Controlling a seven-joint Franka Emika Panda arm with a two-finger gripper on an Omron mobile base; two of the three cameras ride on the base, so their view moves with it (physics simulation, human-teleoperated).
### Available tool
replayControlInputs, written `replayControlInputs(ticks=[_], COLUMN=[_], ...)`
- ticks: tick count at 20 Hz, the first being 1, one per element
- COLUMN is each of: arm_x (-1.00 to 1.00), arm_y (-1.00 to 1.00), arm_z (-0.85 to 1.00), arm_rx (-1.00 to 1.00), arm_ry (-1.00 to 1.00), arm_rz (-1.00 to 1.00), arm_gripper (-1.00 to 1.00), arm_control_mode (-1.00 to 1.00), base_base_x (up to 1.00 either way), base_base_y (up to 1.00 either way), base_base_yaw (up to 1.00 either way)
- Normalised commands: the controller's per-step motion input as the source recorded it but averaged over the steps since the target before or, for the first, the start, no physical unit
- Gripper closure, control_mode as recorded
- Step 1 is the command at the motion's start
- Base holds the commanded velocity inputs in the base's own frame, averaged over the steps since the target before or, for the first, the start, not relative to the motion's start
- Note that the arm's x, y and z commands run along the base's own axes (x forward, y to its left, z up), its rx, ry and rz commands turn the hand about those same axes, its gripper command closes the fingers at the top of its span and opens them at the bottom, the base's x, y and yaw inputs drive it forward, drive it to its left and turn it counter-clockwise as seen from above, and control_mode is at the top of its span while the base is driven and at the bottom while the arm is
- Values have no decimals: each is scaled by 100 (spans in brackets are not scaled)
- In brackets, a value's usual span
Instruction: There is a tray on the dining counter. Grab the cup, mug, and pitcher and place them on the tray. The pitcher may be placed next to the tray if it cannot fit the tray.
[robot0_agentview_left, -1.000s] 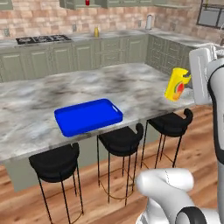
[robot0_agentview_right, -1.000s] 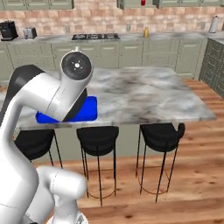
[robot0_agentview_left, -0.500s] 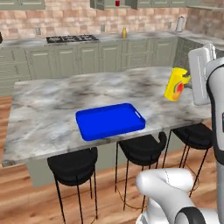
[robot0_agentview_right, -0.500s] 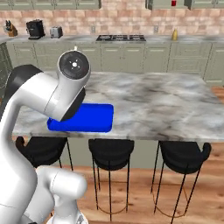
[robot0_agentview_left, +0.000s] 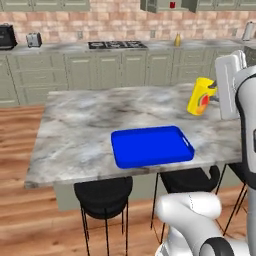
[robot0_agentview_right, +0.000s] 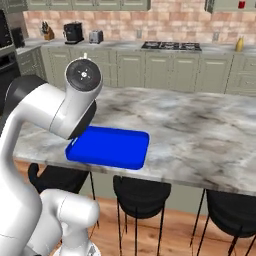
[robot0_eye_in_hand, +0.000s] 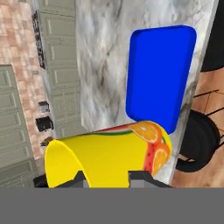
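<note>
While it hangs in the air above the right part of the dining counter (robot0_agentview_left: 80, 125), the cup (robot0_agentview_left: 199, 96) is clamped between the two fingers of the gripper (robot0_eye_in_hand: 105, 177). It is a bright yellow handleless cylinder with a red and orange fruit slice design near one end. Its long axis leans slightly off upright. Beyond it, the bright blue tray (robot0_agentview_left: 151, 146) lies flat near the counter's front edge, above black stools (robot0_agentview_left: 103, 192).

Arm raised, gripper closed on its load

The gripper (robot0_eye_in_hand: 105, 177) is clamped on the cup (robot0_agentview_left: 199, 96), held tilted in the air at the arm's left side.
</note>
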Motion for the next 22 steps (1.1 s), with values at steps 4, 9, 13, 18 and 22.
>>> replayControlInputs(ticks=[4, 9, 13, 18, 22], arm_x=[0, 0, 0, 0, 20], arm_y=[0, 0, 0, 0, 0], arm_z=[0, 0, 0, 0, -12], arm_rx=[0, 0, 0, 0, 0], arm_ry=[0, 0, 0, 0, 7], arm_rz=[0, 0, 0, 0, 2], arm_gripper=[100, 100, 100, 100, 100], arm_control_mode=[100, 100, 100, 100, -100], base_base_x=[63, 48, 55, 47, 10], base_base_y=[15, 20, 18, 6, 0], base_base_yaw=[1, -5, -5, -1, 0])
